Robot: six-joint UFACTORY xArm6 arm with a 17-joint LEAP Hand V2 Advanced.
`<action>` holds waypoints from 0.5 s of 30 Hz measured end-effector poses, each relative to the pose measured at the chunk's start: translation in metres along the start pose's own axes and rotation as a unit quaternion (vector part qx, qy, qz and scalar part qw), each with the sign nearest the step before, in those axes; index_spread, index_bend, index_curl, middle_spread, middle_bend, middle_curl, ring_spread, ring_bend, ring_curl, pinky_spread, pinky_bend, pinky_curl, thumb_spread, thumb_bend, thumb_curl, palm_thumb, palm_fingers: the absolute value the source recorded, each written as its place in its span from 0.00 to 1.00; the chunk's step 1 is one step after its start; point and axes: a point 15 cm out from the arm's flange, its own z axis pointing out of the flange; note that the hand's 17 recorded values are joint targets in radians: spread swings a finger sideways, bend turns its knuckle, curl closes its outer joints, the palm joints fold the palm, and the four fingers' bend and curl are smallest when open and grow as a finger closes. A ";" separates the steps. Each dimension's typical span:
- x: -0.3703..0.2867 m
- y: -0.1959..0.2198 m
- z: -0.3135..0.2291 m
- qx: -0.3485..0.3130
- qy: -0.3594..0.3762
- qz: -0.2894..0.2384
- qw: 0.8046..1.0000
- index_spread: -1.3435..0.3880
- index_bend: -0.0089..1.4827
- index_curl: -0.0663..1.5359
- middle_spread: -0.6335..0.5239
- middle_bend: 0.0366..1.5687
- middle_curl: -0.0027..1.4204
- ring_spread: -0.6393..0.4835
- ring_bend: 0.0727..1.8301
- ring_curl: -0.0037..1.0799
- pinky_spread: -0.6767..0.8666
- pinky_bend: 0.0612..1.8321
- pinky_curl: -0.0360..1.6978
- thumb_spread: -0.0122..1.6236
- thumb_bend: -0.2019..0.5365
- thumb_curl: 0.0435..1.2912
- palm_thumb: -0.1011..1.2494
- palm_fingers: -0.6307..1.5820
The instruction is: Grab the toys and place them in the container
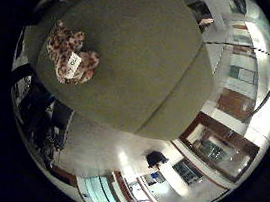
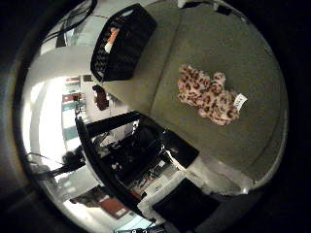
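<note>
Spotted plush toy [image 2: 208, 95] lies unpicked on olive cushion [image 2: 252, 58]; black basket [image 2: 124, 43] waits beside; hand's state unclear.

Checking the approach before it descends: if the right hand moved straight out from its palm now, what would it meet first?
Probably the olive cushioned surface, with the leopard-print plush toy lying off to one side of that line. Depth is hard to judge here.

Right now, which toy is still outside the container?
The leopard-spotted plush toy, lying alone on the olive cushion. The orange toy already sits inside the black basket.
</note>
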 end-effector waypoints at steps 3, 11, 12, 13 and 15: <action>-0.009 0.003 0.018 -0.011 -0.013 0.011 1.000 0.63 0.11 0.22 0.60 0.13 0.24 0.74 0.21 0.21 0.75 0.45 0.02 0.66 0.24 0.22 0.45 0.35; -0.022 0.001 0.047 -0.026 -0.026 0.033 0.999 0.65 0.11 0.21 0.64 0.13 0.24 0.75 0.21 0.21 0.75 0.47 0.02 0.64 0.24 0.20 0.42 0.35; -0.022 0.001 0.050 -0.028 -0.028 0.034 0.999 0.65 0.11 0.21 0.64 0.13 0.24 0.76 0.21 0.21 0.75 0.47 0.02 0.64 0.24 0.20 0.42 0.35; -0.024 0.002 0.055 -0.031 -0.031 0.035 0.998 0.65 0.11 0.22 0.65 0.13 0.24 0.76 0.21 0.21 0.75 0.47 0.02 0.64 0.24 0.20 0.42 0.35; -0.021 0.000 0.061 -0.032 -0.032 0.039 0.998 0.66 0.12 0.22 0.65 0.13 0.24 0.76 0.21 0.21 0.75 0.47 0.02 0.64 0.24 0.20 0.41 0.35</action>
